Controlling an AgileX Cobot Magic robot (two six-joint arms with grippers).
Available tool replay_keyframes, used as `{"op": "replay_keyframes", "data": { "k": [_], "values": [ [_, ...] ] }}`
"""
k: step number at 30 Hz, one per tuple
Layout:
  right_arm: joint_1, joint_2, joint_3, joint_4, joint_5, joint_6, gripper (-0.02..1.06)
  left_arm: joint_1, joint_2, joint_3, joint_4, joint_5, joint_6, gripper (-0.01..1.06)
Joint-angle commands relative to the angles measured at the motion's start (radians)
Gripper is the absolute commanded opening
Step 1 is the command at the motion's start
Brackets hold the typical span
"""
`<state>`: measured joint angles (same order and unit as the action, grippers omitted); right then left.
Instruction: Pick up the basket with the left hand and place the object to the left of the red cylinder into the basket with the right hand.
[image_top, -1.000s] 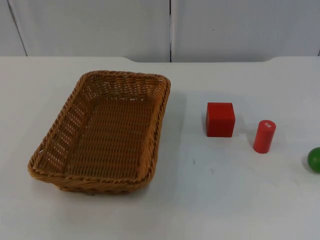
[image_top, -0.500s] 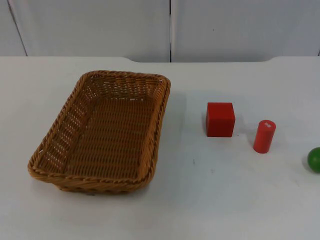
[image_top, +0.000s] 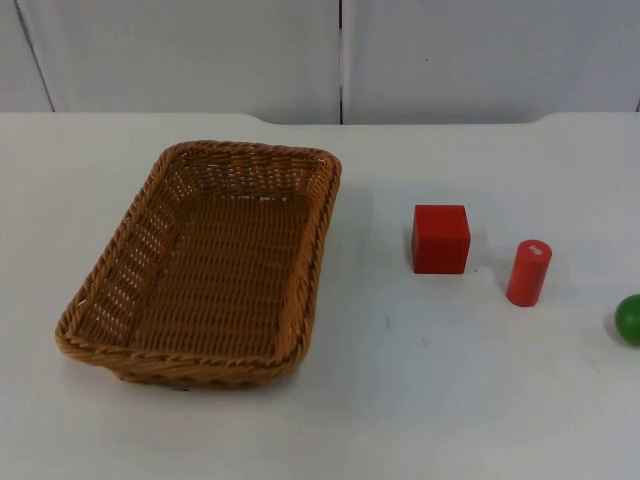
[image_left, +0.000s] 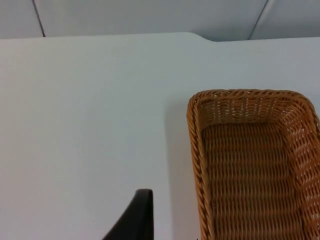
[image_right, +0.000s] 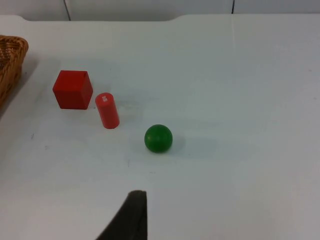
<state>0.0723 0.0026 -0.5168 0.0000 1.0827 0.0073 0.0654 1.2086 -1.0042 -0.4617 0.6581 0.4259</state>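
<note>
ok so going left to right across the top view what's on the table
basket → red cube → red cylinder → green ball, at the picture's right edge

Green ball (image_top: 630, 319) cut off at edge.

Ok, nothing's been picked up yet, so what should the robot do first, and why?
Probably bring the left gripper over to the basket rim and grip it. The basket sits empty on the table, and the red cube beside the red cylinder lies untouched.
</note>
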Motion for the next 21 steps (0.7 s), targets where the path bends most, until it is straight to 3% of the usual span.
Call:
{"op": "replay_keyframes", "data": {
  "k": [1, 21],
  "values": [
    [-0.001, -0.003, 0.001, 0.000, -0.004, -0.001, 1.05, 0.004, 0.025, -0.017, -0.042, -0.006, 0.035, 1.05],
    [-0.001, -0.003, 0.001, 0.000, -0.004, -0.001, 1.05, 0.001, 0.329, -0.157, -0.160, 0.078, 0.137, 1.05]
  ]
}}
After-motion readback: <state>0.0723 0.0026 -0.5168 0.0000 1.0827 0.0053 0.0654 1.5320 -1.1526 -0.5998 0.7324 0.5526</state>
